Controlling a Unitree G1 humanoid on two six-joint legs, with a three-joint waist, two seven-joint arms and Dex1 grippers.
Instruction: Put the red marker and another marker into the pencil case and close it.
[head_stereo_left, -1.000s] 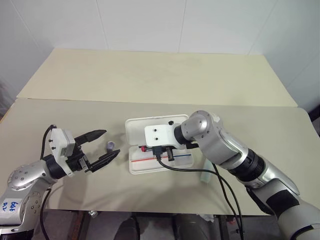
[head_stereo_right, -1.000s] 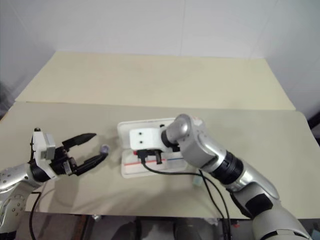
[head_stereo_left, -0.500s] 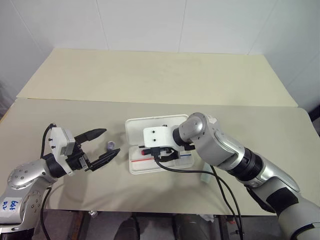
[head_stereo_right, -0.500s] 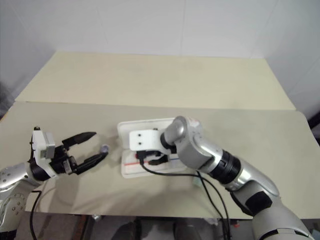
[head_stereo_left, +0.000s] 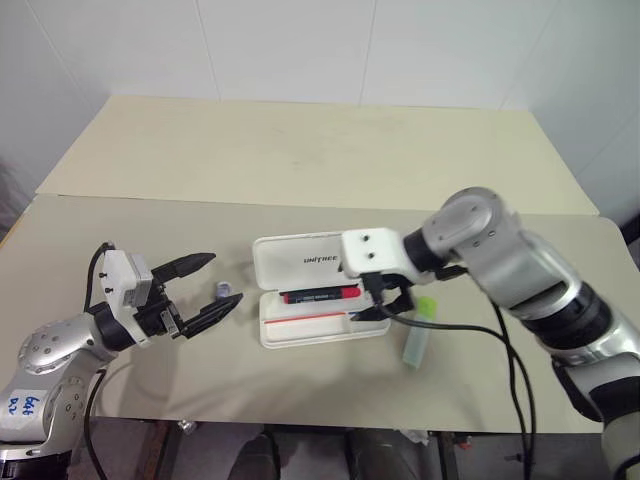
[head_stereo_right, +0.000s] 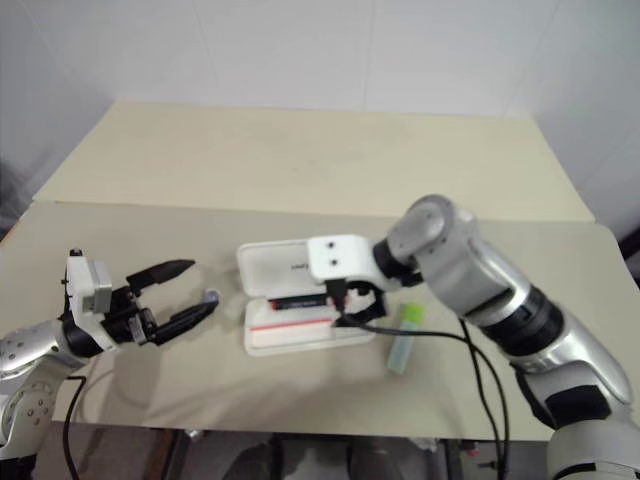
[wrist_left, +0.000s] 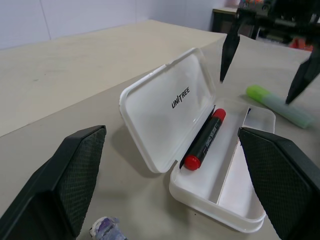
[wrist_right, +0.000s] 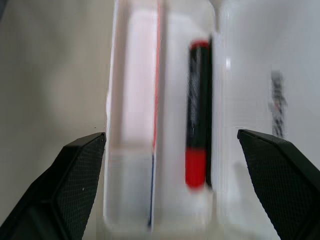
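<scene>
The white pencil case (head_stereo_left: 300, 262) lies open in the middle of the table, its lid with the dark lettering tilted back. The red marker (head_stereo_left: 320, 295) rests inside the tray along the hinge side, also seen as red marker (wrist_right: 197, 130). My right gripper (head_stereo_left: 386, 302) hovers open just above the case's right end, holding nothing. The pale green marker (head_stereo_left: 418, 332) lies on the table just right of the case, beside that gripper. My left gripper (head_stereo_left: 220, 280) stands open and level to the left of the case, pointing at it, with nothing between its fingers.
A small grey-blue stubby object (head_stereo_left: 224, 290) sits on the table between my left gripper's tips and the case. A black cable (head_stereo_left: 450, 325) loops from the right wrist over the green marker. A second table (head_stereo_left: 300, 150) adjoins at the back.
My right gripper has opened and let go of the red marker, which now lies in the case. The gripper has lifted and drawn back to the right. The left arm has stayed still.
</scene>
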